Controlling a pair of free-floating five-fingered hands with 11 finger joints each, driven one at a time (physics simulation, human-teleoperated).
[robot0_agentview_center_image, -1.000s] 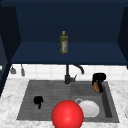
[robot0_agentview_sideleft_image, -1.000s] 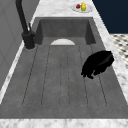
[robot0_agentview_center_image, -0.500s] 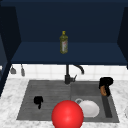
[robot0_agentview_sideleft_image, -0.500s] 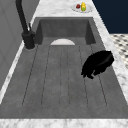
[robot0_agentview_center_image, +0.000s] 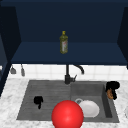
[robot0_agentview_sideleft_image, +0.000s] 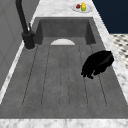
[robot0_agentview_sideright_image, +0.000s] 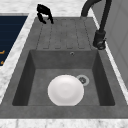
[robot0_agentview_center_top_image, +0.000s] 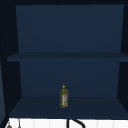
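My left hand (robot0_agentview_center_image: 38, 100) hovers over the ribbed drainboard (robot0_agentview_center_image: 47, 92) with its fingers curled downward and nothing in them. The same hand (robot0_agentview_sideleft_image: 98, 63) appears in the left side view near the drainboard's right edge, and in the right side view as the hand (robot0_agentview_sideright_image: 43, 10) at the far end. My right hand (robot0_agentview_center_image: 112, 87) is over the sink's right rim, curled round a small orange-brown thing (robot0_agentview_center_image: 109, 94). A white plate (robot0_agentview_center_image: 88, 108) (robot0_agentview_sideright_image: 65, 90) lies flat in the basin beside the drain.
A red ball (robot0_agentview_center_image: 67, 115) shows in front of the sink in the front view only. The black faucet (robot0_agentview_center_image: 67, 75) (robot0_agentview_sideright_image: 100, 37) stands behind the sink. An olive bottle (robot0_agentview_center_image: 63, 42) (robot0_agentview_center_top_image: 64, 96) stands on the cabinet shelf. A dish of fruit (robot0_agentview_sideleft_image: 82, 7) rests on the far counter.
My right hand has drifted right and slightly down, from above the basin to the sink's right rim, with the orange-brown thing. The left hand has stayed still.
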